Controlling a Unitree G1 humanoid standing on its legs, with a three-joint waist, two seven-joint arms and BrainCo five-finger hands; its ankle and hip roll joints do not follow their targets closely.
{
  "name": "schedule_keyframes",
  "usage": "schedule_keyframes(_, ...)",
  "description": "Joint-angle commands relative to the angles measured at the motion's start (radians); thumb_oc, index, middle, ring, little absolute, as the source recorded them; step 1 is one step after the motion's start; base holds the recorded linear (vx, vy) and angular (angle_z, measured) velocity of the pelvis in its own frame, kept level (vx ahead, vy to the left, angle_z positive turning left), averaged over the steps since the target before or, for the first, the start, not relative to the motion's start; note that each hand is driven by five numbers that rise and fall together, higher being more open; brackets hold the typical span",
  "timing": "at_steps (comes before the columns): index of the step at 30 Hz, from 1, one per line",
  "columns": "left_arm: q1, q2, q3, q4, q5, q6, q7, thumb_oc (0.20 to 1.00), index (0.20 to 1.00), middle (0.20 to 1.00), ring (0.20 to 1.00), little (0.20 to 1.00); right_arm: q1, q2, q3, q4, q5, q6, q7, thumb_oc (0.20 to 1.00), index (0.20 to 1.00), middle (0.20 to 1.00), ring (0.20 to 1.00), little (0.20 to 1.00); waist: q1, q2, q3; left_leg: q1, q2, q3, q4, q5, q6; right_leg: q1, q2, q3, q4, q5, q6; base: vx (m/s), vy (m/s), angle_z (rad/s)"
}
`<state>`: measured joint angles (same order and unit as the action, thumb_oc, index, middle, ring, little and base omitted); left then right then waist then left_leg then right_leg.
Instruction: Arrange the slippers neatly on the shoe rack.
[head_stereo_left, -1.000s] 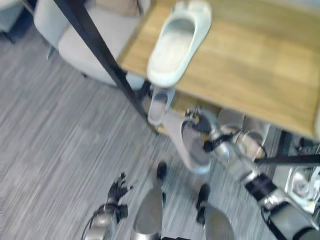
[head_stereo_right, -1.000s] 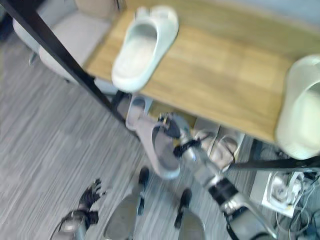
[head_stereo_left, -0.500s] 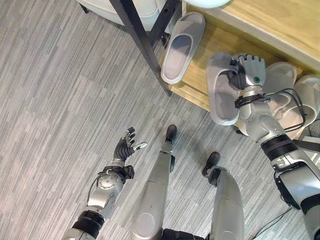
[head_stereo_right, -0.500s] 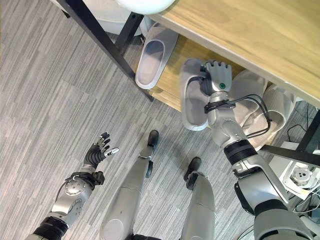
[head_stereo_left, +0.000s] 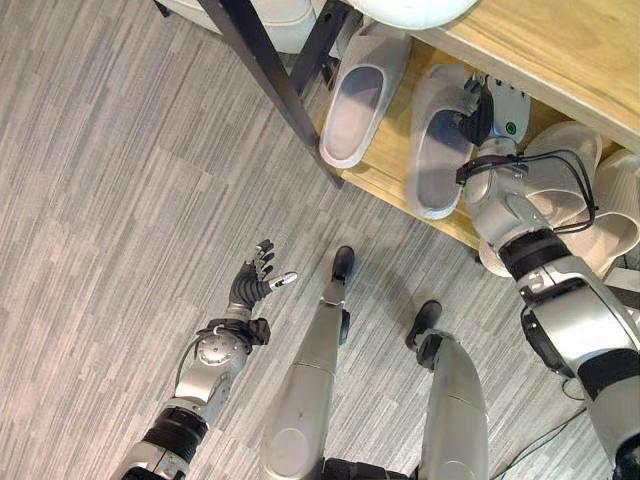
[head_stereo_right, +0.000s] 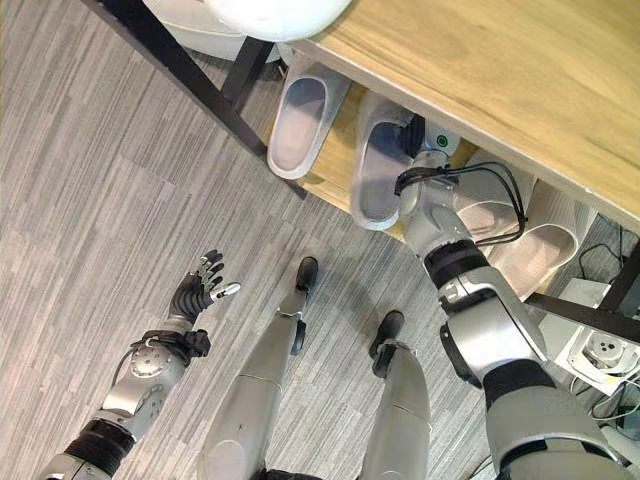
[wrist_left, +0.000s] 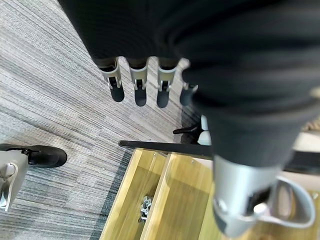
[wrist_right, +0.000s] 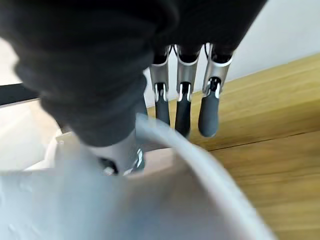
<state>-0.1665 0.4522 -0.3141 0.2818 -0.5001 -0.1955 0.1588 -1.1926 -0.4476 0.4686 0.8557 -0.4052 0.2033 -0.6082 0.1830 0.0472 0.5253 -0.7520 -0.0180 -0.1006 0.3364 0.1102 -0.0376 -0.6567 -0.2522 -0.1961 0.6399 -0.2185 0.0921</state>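
- Right hand (head_stereo_left: 490, 110) is pinching a grey slipper (head_stereo_left: 435, 140) on the low rack shelf (head_stereo_left: 385, 170) (beside its mate (head_stereo_left: 358, 110)).
- Left hand (head_stereo_left: 252, 287) is held well above the floor, fingers relaxed.

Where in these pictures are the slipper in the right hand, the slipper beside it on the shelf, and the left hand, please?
held slipper (head_stereo_left: 432, 165), left eye view, on its insole.
neighbouring slipper (head_stereo_left: 357, 115), left eye view, on its insole.
left hand (head_stereo_left: 250, 288), left eye view, on its palm.
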Motion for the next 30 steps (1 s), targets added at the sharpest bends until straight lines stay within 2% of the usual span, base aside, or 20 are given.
schedule_keyframes(1, 0.009, -0.003, -0.039, 0.021, -0.013, -0.035, 0.014, 1.0, 1.0, 1.0, 1.0, 1.0, 0.037, -0.025, 0.019, -0.009, 0.051, -0.029, -0.025, 1.0, 1.0, 1.0, 1.0, 1.0, 0.019, -0.009, -0.104, 0.001, 0.024, -0.004, 0.099, -0.246, -0.008, 0.046, -0.01, 0.033, -0.167, 0.047, 0.049, 0.0, 0.0, 0.0)
schedule_keyframes(2, 0.005, -0.008, -0.037, 0.029, -0.011, -0.03, 0.02, 1.0, 1.0, 1.0, 1.0, 1.0, 0.05, -0.019, 0.006, -0.042, 0.073, -0.035, -0.034, 1.0, 1.0, 1.0, 1.0, 1.0, 0.013, -0.013, -0.104, 0.015, 0.027, -0.001, 0.092, -0.247, -0.008, 0.055, -0.007, 0.034, -0.175, 0.047, 0.047, -0.06, 0.023, 0.0)
schedule_keyframes(3, 0.003, -0.01, -0.036, 0.031, -0.01, -0.028, 0.022, 1.0, 1.0, 1.0, 1.0, 1.0, 0.06, -0.019, -0.001, -0.057, 0.079, -0.039, -0.038, 1.0, 1.0, 1.0, 1.0, 1.0, 0.012, -0.013, -0.1, 0.007, 0.026, 0.002, 0.083, -0.215, -0.003, 0.048, -0.008, 0.029, -0.184, 0.074, 0.042, 0.0, 0.0, 0.0)
schedule_keyframes(4, 0.002, -0.014, -0.033, 0.038, -0.01, -0.024, 0.024, 1.0, 1.0, 1.0, 1.0, 1.0, 0.079, -0.013, -0.011, -0.085, 0.088, -0.044, -0.04, 1.0, 1.0, 1.0, 1.0, 1.0, 0.007, -0.017, -0.103, 0.024, 0.029, 0.0, 0.087, -0.247, -0.008, 0.063, -0.003, 0.036, -0.183, 0.049, 0.046, 0.01, -0.009, -0.03)
schedule_keyframes(6, -0.001, -0.018, -0.029, 0.042, -0.009, -0.022, 0.029, 1.0, 1.0, 1.0, 1.0, 1.0, 0.101, -0.007, -0.027, -0.124, 0.097, -0.048, -0.042, 1.0, 1.0, 1.0, 1.0, 1.0, 0.002, -0.02, -0.101, 0.031, 0.03, 0.001, 0.085, -0.248, -0.008, 0.067, -0.001, 0.037, -0.183, 0.048, 0.046, 0.01, -0.008, -0.04)
schedule_keyframes(7, -0.005, -0.031, -0.021, 0.052, -0.002, -0.012, 0.037, 1.0, 1.0, 1.0, 1.0, 1.0, 0.19, 0.026, -0.081, -0.225, 0.127, -0.072, -0.055, 1.0, 1.0, 1.0, 1.0, 1.0, -0.013, -0.024, -0.095, 0.033, 0.032, 0.006, 0.077, -0.222, -0.002, 0.066, 0.0, 0.035, -0.191, 0.071, 0.037, -0.07, 0.009, -0.03)
schedule_keyframes(9, -0.004, -0.05, -0.015, 0.057, -0.001, -0.003, 0.042, 1.0, 1.0, 1.0, 1.0, 1.0, 0.321, 0.07, -0.143, -0.322, 0.174, -0.115, -0.061, 1.0, 1.0, 1.0, 1.0, 1.0, -0.029, -0.027, -0.09, 0.044, 0.036, 0.008, 0.081, -0.228, 0.0, 0.076, 0.005, 0.041, -0.189, 0.066, 0.033, -0.03, 0.0, -0.01)
schedule_keyframes(10, -0.002, -0.049, -0.016, 0.057, -0.001, -0.003, 0.042, 1.0, 1.0, 1.0, 1.0, 1.0, 0.324, 0.07, -0.144, -0.325, 0.173, -0.114, -0.06, 1.0, 1.0, 1.0, 1.0, 1.0, -0.027, -0.028, -0.09, 0.046, 0.037, 0.008, 0.083, -0.23, 0.0, 0.077, 0.005, 0.041, -0.188, 0.065, 0.033, 0.07, -0.036, -0.02)
schedule_keyframes(11, -0.003, -0.056, -0.018, 0.06, 0.003, 0.002, 0.043, 1.0, 1.0, 1.0, 1.0, 1.0, 0.387, 0.121, -0.18, -0.342, 0.289, -0.182, -0.05, 1.0, 1.0, 1.0, 1.0, 1.0, -0.037, -0.027, -0.087, 0.062, 0.041, 0.007, 0.091, -0.263, -0.003, 0.088, 0.01, 0.051, -0.178, 0.038, 0.037, 0.07, -0.028, -0.09)
schedule_keyframes(12, -0.002, -0.055, -0.019, 0.06, 0.003, 0.002, 0.043, 1.0, 1.0, 1.0, 1.0, 1.0, 0.39, 0.121, -0.181, -0.343, 0.291, -0.184, -0.049, 1.0, 1.0, 1.0, 1.0, 1.0, -0.036, -0.028, -0.088, 0.062, 0.041, 0.008, 0.092, -0.264, -0.003, 0.089, 0.01, 0.052, -0.177, 0.037, 0.037, 0.05, -0.034, -0.11)
schedule_keyframes(13, -0.006, -0.053, -0.022, 0.071, 0.011, 0.009, 0.036, 1.0, 1.0, 1.0, 1.0, 1.0, 0.423, 0.164, -0.194, -0.302, 0.443, -0.239, -0.008, 1.0, 1.0, 1.0, 1.0, 1.0, -0.041, -0.026, -0.084, 0.062, 0.043, 0.011, 0.096, -0.264, -0.002, 0.084, 0.011, 0.053, -0.171, 0.037, 0.035, -0.02, -0.007, -0.19)
schedule_keyframes(14, -0.005, -0.053, -0.022, 0.071, 0.011, 0.009, 0.036, 1.0, 1.0, 1.0, 1.0, 1.0, 0.421, 0.163, -0.194, -0.3, 0.445, -0.241, -0.008, 1.0, 1.0, 1.0, 1.0, 1.0, -0.041, -0.027, -0.084, 0.061, 0.043, 0.011, 0.096, -0.264, -0.002, 0.084, 0.011, 0.053, -0.171, 0.036, 0.035, -0.04, -0.016, -0.21)
schedule_keyframes(15, -0.009, -0.047, -0.023, 0.087, 0.019, 0.013, 0.029, 1.0, 1.0, 1.0, 1.0, 1.0, 0.442, 0.205, -0.188, -0.232, 0.585, -0.279, 0.05, 1.0, 1.0, 1.0, 1.0, 1.0, -0.042, -0.023, -0.079, 0.064, 0.044, 0.012, 0.097, -0.262, -0.002, 0.082, 0.013, 0.055, -0.166, 0.037, 0.034, -0.04, -0.019, -0.21)
schedule_keyframes(17, -0.012, -0.039, -0.022, 0.104, 0.017, 0.014, 0.025, 1.0, 1.0, 1.0, 1.0, 1.0, 0.439, 0.23, -0.184, -0.164, 0.69, -0.296, 0.098, 1.0, 1.0, 1.0, 1.0, 1.0, -0.04, -0.021, -0.072, 0.07, 0.044, 0.014, 0.09, -0.257, -0.004, 0.08, 0.013, 0.057, -0.163, 0.039, 0.034, -0.04, -0.015, -0.07)
schedule_keyframes(22, -0.021, -0.038, -0.03, 0.112, 0.012, 0.013, 0.022, 1.0, 1.0, 1.0, 1.0, 1.0, 0.424, 0.27, -0.19, -0.113, 0.871, -0.342, 0.142, 1.0, 1.0, 1.0, 1.0, 1.0, -0.031, -0.014, -0.065, 0.079, 0.042, 0.015, 0.08, -0.253, -0.004, 0.086, 0.009, 0.057, -0.165, 0.04, 0.036, 0.0, 0.0, 0.0)
schedule_keyframes(30, -0.106, -0.052, -0.051, 0.159, 0.017, 0.013, 0.037, 1.0, 1.0, 1.0, 1.0, 1.0, 0.397, 0.311, -0.109, -0.156, 1.096, -0.384, 0.266, 1.0, 1.0, 1.0, 1.0, 1.0, -0.023, -0.004, -0.06, 0.084, 0.031, 0.012, 0.094, -0.254, -0.005, 0.095, -0.006, 0.055, -0.143, 0.029, 0.033, 0.0, -0.006, 0.03)
